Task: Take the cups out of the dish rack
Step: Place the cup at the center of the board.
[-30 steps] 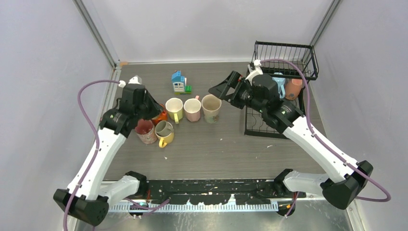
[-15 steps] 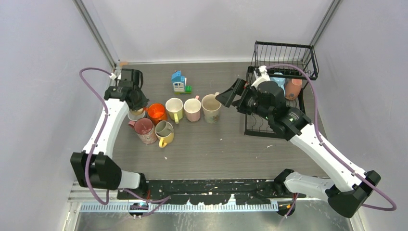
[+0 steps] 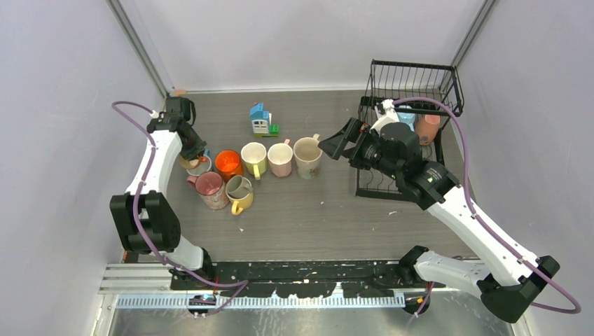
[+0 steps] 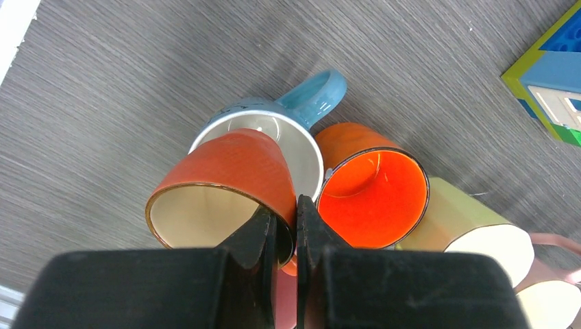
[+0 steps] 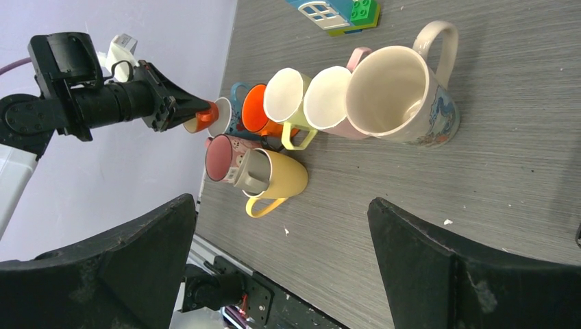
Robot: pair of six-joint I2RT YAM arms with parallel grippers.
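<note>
My left gripper [image 4: 284, 221] is shut on the rim of a rust-orange mug [image 4: 220, 179] with a cream inside. It holds the mug tilted just above a light blue mug [image 4: 310, 103] at the left end of the cups [image 3: 253, 157] on the table. An orange mug [image 4: 375, 190] stands right beside it. My right gripper [image 3: 336, 140] is open and empty, between the beige mug [image 3: 307, 157] and the black wire dish rack [image 3: 415, 75]. A light blue cup [image 3: 406, 114] and a salmon cup [image 3: 427, 129] sit in the rack, partly hidden by my right arm.
A blue, white and green toy house [image 3: 261, 120] stands behind the row of cups. A dark pink mug [image 3: 211, 190] and a yellow mug [image 3: 242, 194] stand in front of the row. Walls close in on the left, back and right.
My left arm has swung out to the left and carried the rust-orange mug left, over the light blue mug. My right gripper has drawn back a little toward the rack, still open.
</note>
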